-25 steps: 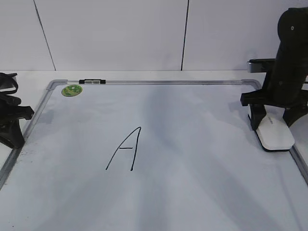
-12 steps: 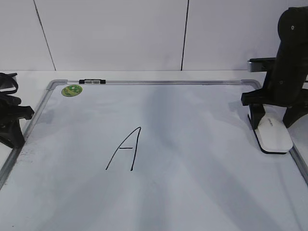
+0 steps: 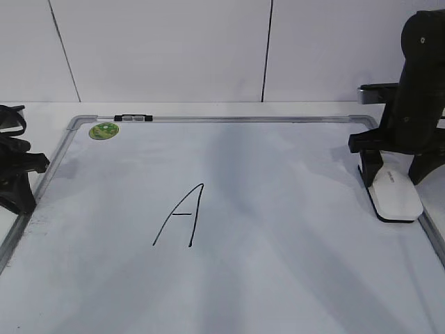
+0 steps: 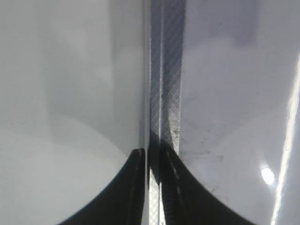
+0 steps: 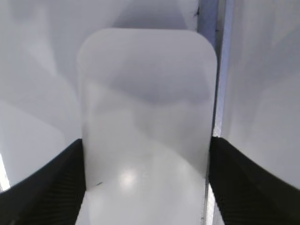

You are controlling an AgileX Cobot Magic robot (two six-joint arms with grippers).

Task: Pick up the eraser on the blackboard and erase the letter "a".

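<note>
The right hand (image 3: 394,179) stands over the eraser (image 3: 395,195), its two fingers (image 5: 44,187) set against the eraser's long sides, clamped on it. The eraser lies flat on the whiteboard (image 3: 278,209), just beside the frame on the hand's outer side. A capital "A" (image 3: 182,216) is well away from that hand, toward the left hand (image 3: 15,177). The left hand's fingers are closed together over the board's frame edge.

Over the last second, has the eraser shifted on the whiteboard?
Yes, slightly. The eraser, between the right gripper's fingers, has swung its near end away from the whiteboard's right frame edge, towards the board's middle, and now points straighter toward the camera.
</note>
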